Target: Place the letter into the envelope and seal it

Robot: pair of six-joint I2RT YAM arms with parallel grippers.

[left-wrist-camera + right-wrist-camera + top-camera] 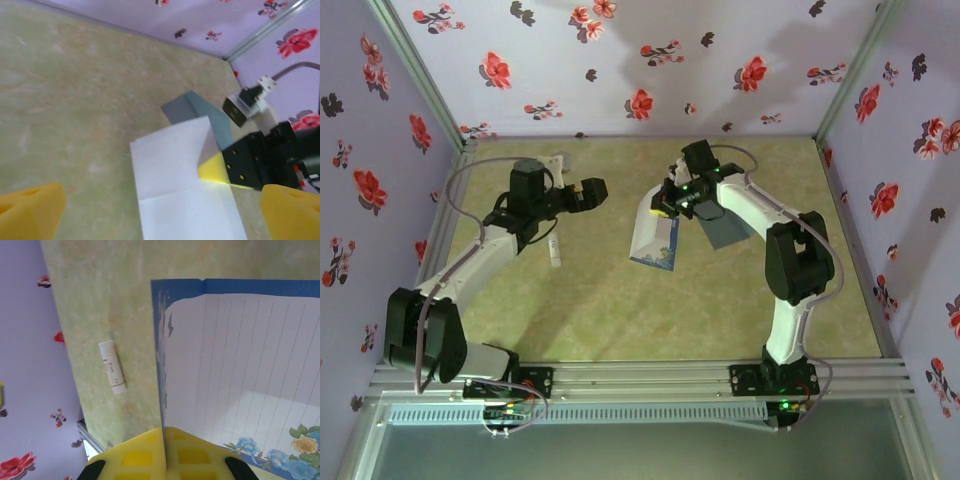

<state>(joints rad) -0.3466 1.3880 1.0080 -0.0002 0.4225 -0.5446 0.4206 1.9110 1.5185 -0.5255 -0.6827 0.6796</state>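
Green mottled tabletop [620, 320], floral walls [620, 60]. R gripper [164, 435] clamped on letter [657, 240] edge, sheet off table, long axis slanting toward near edge. Envelope [728, 232] flat just to letter's right, under R arm [790, 250]. L gripper [592, 192] wide open, empty, left of letter.

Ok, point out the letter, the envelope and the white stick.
letter [240, 365]: right wrist view, lined face.
envelope [192, 107]: left wrist view, grey upper part.
white stick [112, 366]: right wrist view, middle.
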